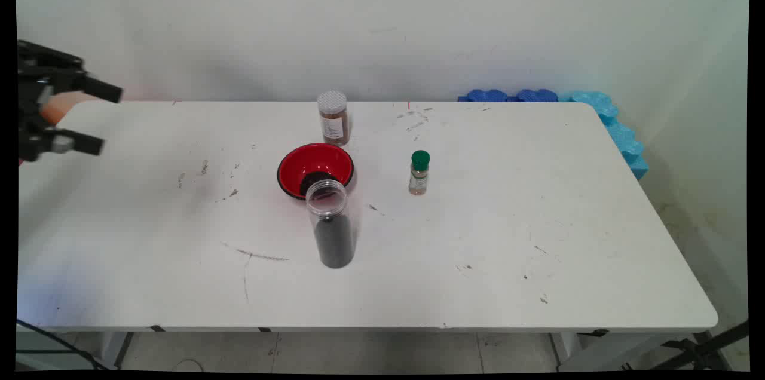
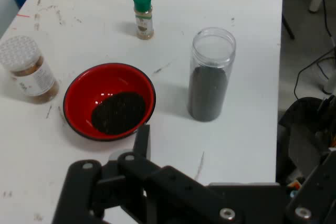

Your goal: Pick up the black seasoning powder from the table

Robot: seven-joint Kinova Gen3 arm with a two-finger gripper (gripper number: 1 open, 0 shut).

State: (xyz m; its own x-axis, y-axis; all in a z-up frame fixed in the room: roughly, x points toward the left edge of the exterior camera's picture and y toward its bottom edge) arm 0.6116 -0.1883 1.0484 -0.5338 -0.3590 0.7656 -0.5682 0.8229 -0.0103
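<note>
My gripper (image 1: 110, 120) hovers open above the table's far left end, with nothing between its fingers. One black finger (image 2: 142, 139) rises in the hand view, pointing toward a red bowl (image 1: 315, 169) (image 2: 109, 100) that holds a patch of dark grains. Just in front of the bowl stands a tall clear jar (image 1: 331, 230) (image 2: 210, 77), lidless and half full of dark grains. Behind the bowl is a brown spice jar (image 1: 333, 118) (image 2: 29, 72) with a white lid. A small green-capped bottle (image 1: 419, 172) (image 2: 143, 15) stands to the bowl's right. The gripper touches none of them.
The white table (image 1: 508, 236) carries scuffs and scattered crumbs. Blue foam pieces (image 1: 597, 111) line its far right corner against the wall. Black cables and frame parts (image 2: 310, 124) lie beyond the table's edge in the hand view.
</note>
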